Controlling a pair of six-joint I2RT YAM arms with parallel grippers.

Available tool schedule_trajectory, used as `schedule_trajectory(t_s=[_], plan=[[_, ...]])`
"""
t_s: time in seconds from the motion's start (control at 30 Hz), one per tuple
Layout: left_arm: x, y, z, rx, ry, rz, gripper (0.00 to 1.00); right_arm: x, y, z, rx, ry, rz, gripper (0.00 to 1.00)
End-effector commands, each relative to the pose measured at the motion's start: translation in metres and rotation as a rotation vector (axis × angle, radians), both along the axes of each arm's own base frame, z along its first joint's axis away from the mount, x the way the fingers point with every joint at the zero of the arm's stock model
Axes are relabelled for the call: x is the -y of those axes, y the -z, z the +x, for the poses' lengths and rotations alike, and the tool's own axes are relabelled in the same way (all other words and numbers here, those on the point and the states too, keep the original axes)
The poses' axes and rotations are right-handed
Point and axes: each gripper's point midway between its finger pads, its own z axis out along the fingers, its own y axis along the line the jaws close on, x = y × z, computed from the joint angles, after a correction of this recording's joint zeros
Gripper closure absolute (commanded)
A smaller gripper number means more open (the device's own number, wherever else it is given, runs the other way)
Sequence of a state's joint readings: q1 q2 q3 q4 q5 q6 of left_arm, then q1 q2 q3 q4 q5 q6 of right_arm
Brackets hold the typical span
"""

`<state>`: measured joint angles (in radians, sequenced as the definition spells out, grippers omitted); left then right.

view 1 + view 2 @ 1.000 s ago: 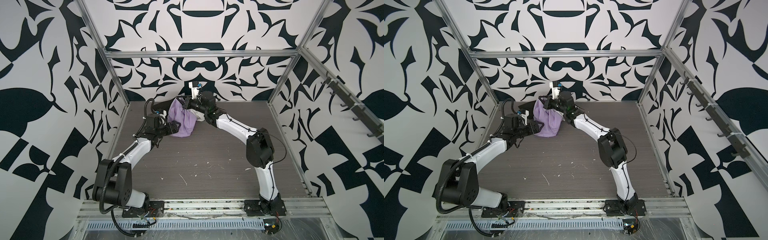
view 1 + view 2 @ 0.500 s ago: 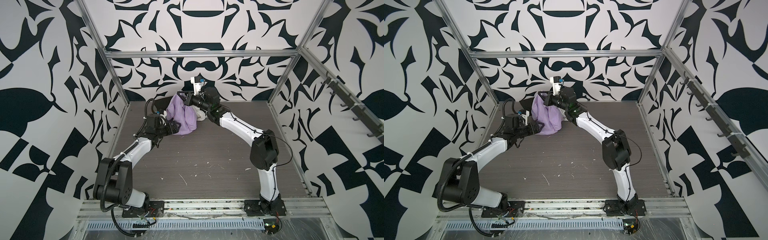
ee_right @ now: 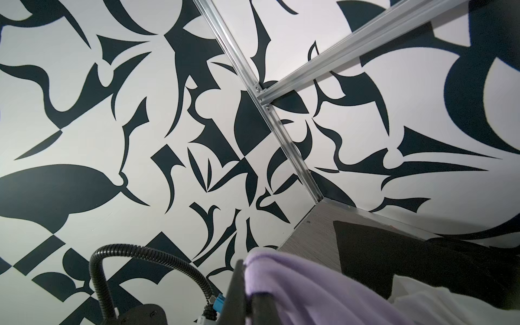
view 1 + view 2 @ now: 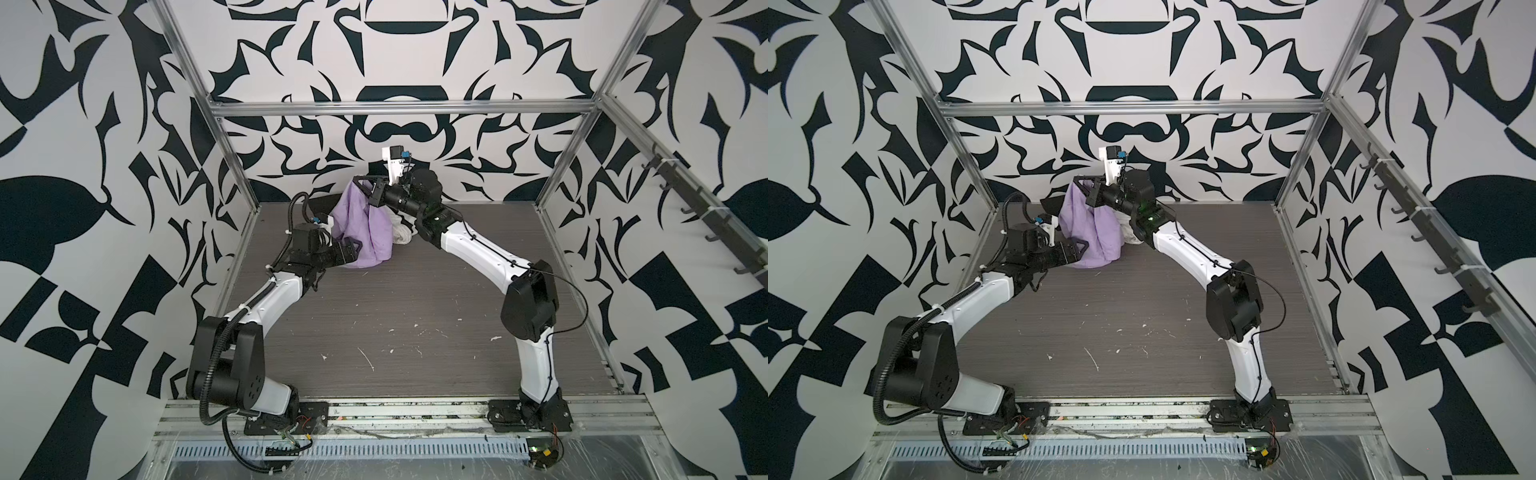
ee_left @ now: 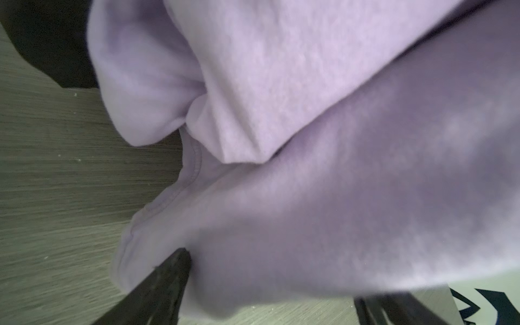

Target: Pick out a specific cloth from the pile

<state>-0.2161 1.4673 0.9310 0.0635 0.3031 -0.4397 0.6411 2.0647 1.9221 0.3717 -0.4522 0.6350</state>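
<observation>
Since a second ago, the right gripper has been carrying its pinch of the cloth higher and a little toward the back wall, stretching the lavender fabric taller. The left arm has hardly shifted.

In both top views, the left gripper is waiting low at the cloth's bottom edge. Its jaws are standing wide apart, clamping nothing, and the left wrist view shows the hem sagging between them.

Behind it, the black cloth is lying flat on the table. The cloth is hanging as a tall drape from the right gripper, whose jaws are closed tight on its top fold. Its lower end looks to be brushing the table.

Further right, the white cloth is sitting crumpled under the right arm.

The picking seems mostly done, with the cloth coming up out of the pile. Lifting it fully free and carrying it away is what seems left.
</observation>
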Motion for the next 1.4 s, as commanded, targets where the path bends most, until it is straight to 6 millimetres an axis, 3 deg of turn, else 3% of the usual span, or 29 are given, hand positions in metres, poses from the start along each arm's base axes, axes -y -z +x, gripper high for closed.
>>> schedule_trajectory(t_s=[0.0,0.6,1.07,1.2,1.37], plan=[[-0.003,-0.018,0.005,0.05,-0.004,0.019,0.1,0.027,-0.12,-0.045,0.255,-0.024,0.165,1.0],[-0.009,-0.053,0.008,0.161,-0.012,0.067,0.09,0.029,-0.156,-0.065,0.304,-0.056,0.183,1.0],[-0.003,-0.081,-0.001,0.257,0.032,0.045,0.1,0.029,-0.17,-0.077,0.315,-0.074,0.195,1.0],[0.001,-0.089,-0.002,0.283,0.052,0.029,0.16,0.028,-0.171,-0.079,0.314,-0.078,0.196,1.0],[0.005,-0.095,-0.001,0.291,0.059,0.01,0.42,0.028,-0.174,-0.082,0.317,-0.082,0.195,1.0]])
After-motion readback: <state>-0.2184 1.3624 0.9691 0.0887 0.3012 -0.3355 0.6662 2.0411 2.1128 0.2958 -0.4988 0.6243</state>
